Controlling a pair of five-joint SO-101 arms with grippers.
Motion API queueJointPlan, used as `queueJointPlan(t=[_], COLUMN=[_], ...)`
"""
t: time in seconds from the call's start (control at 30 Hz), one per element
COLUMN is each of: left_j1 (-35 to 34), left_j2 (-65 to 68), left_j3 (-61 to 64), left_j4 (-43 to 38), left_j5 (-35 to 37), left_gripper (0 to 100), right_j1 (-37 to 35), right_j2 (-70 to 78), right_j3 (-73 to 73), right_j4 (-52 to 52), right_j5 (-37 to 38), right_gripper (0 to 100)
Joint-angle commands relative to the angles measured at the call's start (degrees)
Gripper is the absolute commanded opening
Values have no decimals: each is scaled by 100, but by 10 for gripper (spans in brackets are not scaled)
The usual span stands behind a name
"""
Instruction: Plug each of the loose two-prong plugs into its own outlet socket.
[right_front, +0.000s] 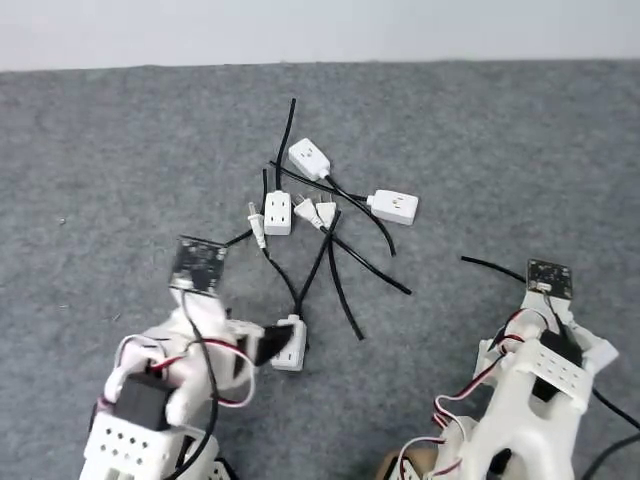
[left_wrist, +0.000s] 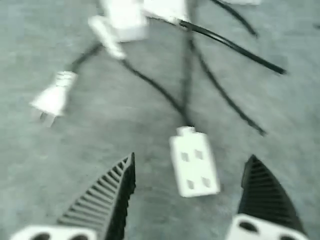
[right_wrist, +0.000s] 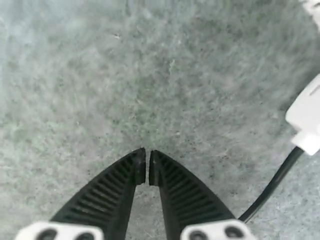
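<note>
Surface: grey mat (right_front: 100, 150) across the frame, with a pale wall (right_front: 320, 30) along the top edge.
Left arm: left gripper (left_wrist: 191, 158) at the lower left of the high view, fingers spread wide.
Nearest socket: white outlet socket (left_wrist: 194, 165) lies flat between those fingers, unclamped.
Centre: loose plugs (right_front: 325, 212) and black cords (right_front: 340, 285) lie tangled.
Right arm: right gripper (right_wrist: 147, 152) at the lower right, fingers pressed together over the mat.

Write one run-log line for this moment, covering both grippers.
left gripper: open, either side of outlet socket | right gripper: shut, over bare carpet | loose plug: on carpet
</note>
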Motion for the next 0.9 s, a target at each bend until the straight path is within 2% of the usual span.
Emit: queueJointPlan(t=[0.0,0.13,0.27,0.37,0.5,0.67,0.8,0.87], left_j1=[-554,-1152,-2013,-2558,-3130,-3947,-4387,-4571], left_j2=[0,554,1196,1600,1952,2409,3059,3473], left_j3=[-31,-31,-31,-31,-31,-31,-277,-585], left_j4=[-18,-501,-1099,-1486,-1890,-2488,-2901,-2919], left_j5=[-185,-158,123,246,246,255,624,738], left_gripper=[243,207,207,207,207,207,207,207], right_j1=[-629,-1763,-3213,-4382,-5578,-6484,-6888,-7046], right_j2=[-145,-136,-136,-136,-136,92,998,1587], right_j3=[-316,-914,-1486,-1829,-2215,-2470,-3182,-3692], right_j4=[66,286,382,338,-233,-1077,-1279,-1279], right_j5=[-316,-1055,-1662,-1864,-1881,-1890,-1934,-2215], right_gripper=[24,24,24,24,24,28,79,91])
